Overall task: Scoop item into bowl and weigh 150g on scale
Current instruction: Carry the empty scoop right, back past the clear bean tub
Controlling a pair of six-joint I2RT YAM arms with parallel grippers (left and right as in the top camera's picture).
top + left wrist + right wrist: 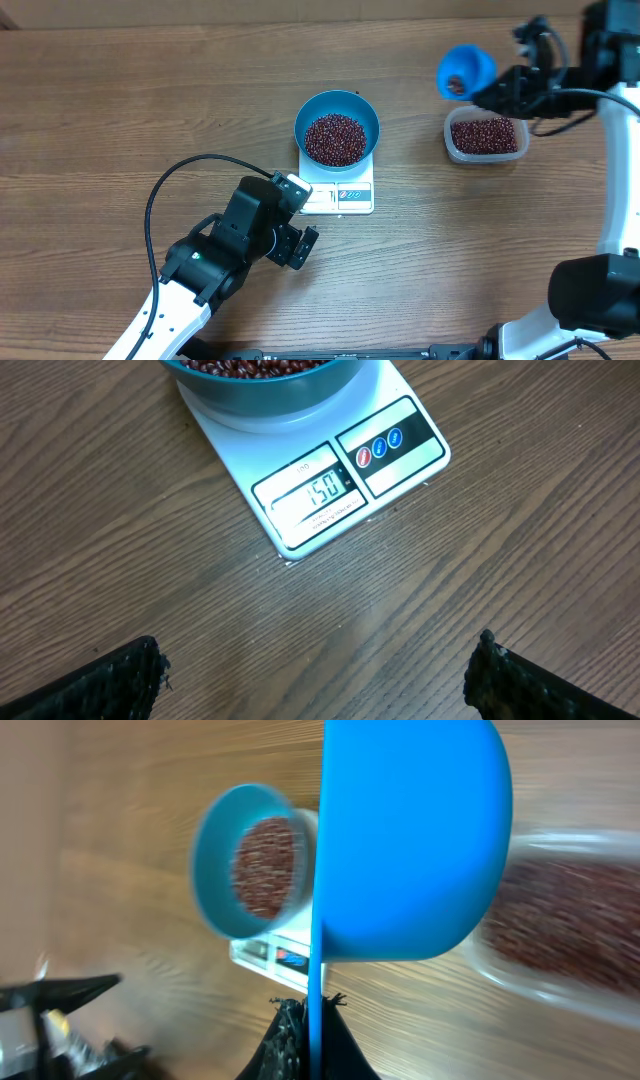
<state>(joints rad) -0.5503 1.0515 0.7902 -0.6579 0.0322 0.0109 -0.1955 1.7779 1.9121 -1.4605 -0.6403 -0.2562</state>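
The scoop (410,840), clamped in the right tool (305,1020), holds a few beans (455,85); spilled into the bowl (366,108), they could overshoot the scale (345,480), while the left tool (298,247) gapes apart.

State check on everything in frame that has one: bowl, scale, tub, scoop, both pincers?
Large round bright blue bowl: on scale, filled with red-brown beans.
Small white square kitchen scale: on, display reads 150.
Clear plastic tub: open, beans inside.
Small blue plastic scoop: held beside tub, few beans inside.
Left pincer: open, empty.
Right pincer: shut on scoop handle.
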